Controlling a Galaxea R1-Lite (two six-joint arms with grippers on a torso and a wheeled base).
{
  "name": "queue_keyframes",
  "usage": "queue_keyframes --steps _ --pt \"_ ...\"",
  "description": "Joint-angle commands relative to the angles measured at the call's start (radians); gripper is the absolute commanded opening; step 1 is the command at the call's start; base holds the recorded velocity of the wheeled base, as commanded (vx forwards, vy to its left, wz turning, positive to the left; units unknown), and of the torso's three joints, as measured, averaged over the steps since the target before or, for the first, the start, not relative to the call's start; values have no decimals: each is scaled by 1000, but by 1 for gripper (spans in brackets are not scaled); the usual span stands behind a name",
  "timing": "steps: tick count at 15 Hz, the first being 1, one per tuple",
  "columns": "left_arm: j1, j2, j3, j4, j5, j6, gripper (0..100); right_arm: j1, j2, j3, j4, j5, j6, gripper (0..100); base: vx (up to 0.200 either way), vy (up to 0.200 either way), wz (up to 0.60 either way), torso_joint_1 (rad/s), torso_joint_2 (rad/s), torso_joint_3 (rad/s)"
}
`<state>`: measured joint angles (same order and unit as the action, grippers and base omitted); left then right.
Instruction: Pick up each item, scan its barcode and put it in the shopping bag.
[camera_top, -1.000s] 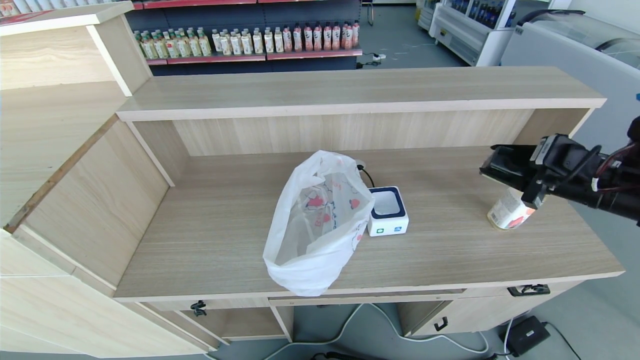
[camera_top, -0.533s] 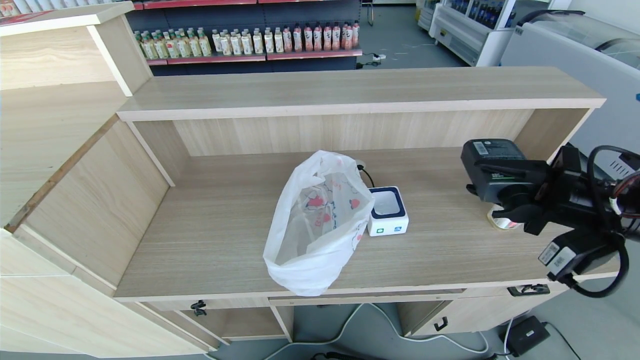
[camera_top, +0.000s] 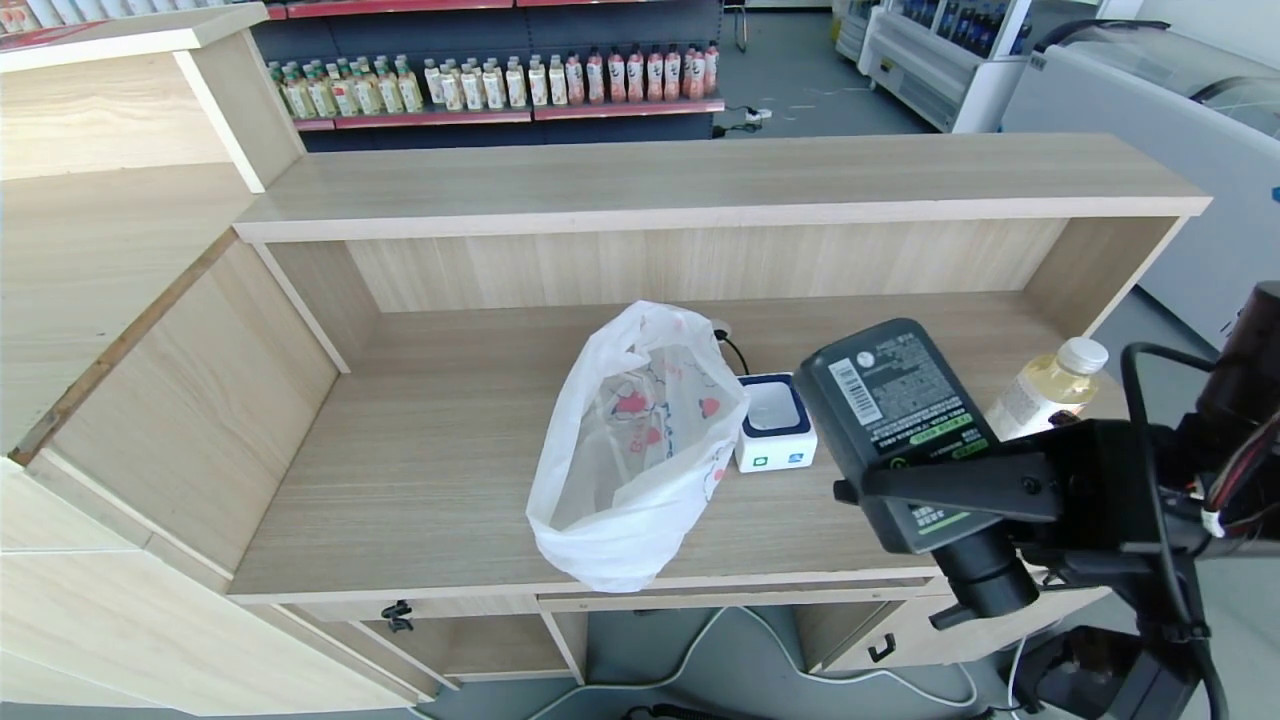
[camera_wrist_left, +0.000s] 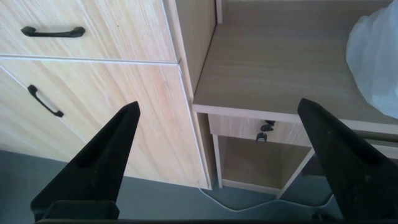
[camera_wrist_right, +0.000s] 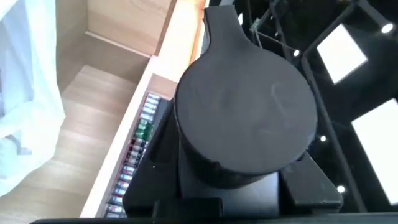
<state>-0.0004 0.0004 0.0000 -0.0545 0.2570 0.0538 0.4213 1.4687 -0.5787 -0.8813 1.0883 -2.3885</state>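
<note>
My right gripper is shut on a black bottle, held tilted above the counter just right of the scanner, barcode label up and cap pointing down toward the front edge. The scanner is a white box with a dark blue rim. Left of it stands the white shopping bag, mouth open. A clear bottle of yellowish liquid with a white cap stands on the counter's right part. My left gripper hangs open and empty off the counter's front left corner, beside the cabinet.
The wooden counter has a raised back shelf and side walls. A black cable runs behind the scanner. Drawers with black handles lie left of the counter. Bag edge shows near the left arm.
The right arm has carried the black bottle left and toward the front, from the counter's right end to beside the scanner, tilting it. The yellowish bottle is now uncovered.
</note>
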Motion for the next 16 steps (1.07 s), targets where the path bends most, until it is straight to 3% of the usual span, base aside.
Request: queue_keyframes --steps 1,5,13,16 --pt "0 0 0 -1 1 0 100 73 -47 19 -1 1 -15 0 0 0 0 0 0 0" --pt "-1 0 0 -1 1 0 100 109 -117 43 1 2 -18 0 0 0 0 0 0 0" --pt "0 0 0 -1 1 0 100 94 -214 71 8 27 -40 0 0 0 0 0 0 0" --pt "-1 0 0 -1 1 0 100 94 -225 77 96 28 -80 0 0 0 0 0 0 0"
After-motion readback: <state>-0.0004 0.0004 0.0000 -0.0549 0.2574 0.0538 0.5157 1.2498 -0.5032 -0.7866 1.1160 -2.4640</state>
